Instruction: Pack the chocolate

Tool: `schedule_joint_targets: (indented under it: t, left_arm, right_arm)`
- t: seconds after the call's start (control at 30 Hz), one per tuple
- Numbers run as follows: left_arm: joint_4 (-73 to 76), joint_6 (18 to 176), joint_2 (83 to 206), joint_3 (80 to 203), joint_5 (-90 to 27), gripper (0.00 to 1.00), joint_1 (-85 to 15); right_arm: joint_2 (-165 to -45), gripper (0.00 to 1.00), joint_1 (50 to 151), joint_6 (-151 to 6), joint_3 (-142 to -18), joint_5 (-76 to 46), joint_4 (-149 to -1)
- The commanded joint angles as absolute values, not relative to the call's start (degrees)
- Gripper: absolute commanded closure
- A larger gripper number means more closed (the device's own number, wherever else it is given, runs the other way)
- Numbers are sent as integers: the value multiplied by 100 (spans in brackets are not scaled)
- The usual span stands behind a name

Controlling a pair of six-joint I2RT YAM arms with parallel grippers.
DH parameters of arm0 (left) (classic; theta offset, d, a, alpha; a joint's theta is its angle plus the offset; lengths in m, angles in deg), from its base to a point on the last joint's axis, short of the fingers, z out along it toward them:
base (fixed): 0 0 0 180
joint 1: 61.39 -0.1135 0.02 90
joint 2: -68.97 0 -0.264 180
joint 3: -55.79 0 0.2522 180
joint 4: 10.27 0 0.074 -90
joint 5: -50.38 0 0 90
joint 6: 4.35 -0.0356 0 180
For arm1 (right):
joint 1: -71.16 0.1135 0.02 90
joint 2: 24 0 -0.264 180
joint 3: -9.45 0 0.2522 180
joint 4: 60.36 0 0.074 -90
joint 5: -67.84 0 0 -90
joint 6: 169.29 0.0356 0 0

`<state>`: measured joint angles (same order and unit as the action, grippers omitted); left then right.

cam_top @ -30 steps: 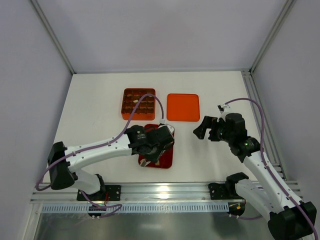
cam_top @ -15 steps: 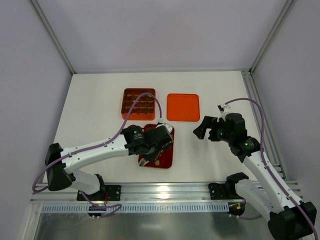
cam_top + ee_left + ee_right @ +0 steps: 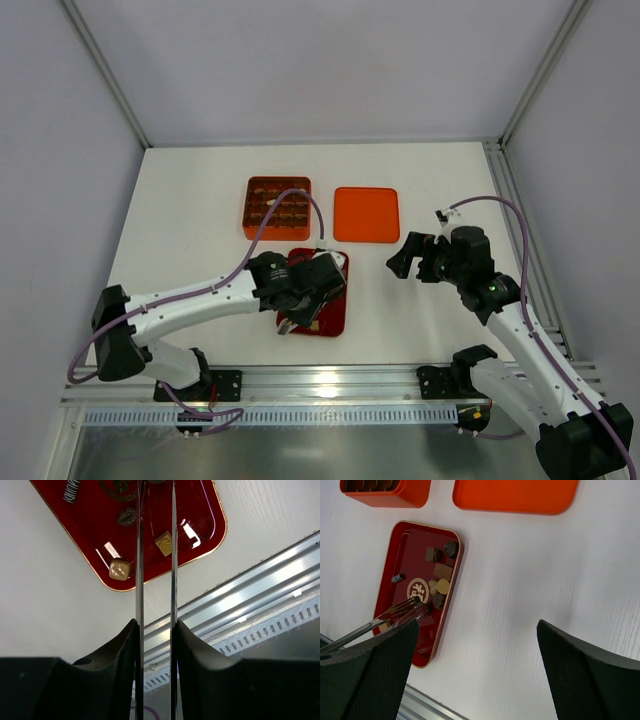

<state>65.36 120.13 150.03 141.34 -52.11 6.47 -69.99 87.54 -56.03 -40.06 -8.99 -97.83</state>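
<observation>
Several small chocolate pieces lie in the dark red tray (image 3: 333, 318): a tan square (image 3: 164, 543), a gold one (image 3: 120, 569) and a dark one (image 3: 127, 516). The right wrist view shows more (image 3: 442, 571) in the tray (image 3: 395, 575). My left gripper (image 3: 302, 305) (image 3: 156, 625) is shut on metal tweezers (image 3: 139, 555), whose blades reach over the tray (image 3: 200, 510). The tweezer tips (image 3: 417, 606) sit just left of a dark piece (image 3: 438, 600), and I see nothing between them. My right gripper (image 3: 408, 257) (image 3: 477, 630) is open and empty over bare table right of the tray.
An orange box with a grid of cells (image 3: 277, 207) (image 3: 395, 492) holds several pieces behind the tray. Its flat orange lid (image 3: 366, 214) (image 3: 515, 495) lies to its right. The metal rail (image 3: 240, 595) runs along the near table edge.
My left gripper with the tweezers has shifted slightly over the red tray. The right arm has not moved.
</observation>
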Motion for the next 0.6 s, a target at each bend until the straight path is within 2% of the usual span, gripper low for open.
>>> schedule_joint_targets:
  t: [0.0,0.57]
  left_arm:
    - [6352,12055,15044,14083,-5184,66,673]
    - [6326,12011,15159,14100,-5201,62,664]
  right_arm:
    - [-6961,0,8777,-5591,-4043,-951,-9645]
    - [-6952,0,8777,-5600,-4034,-959,-9627]
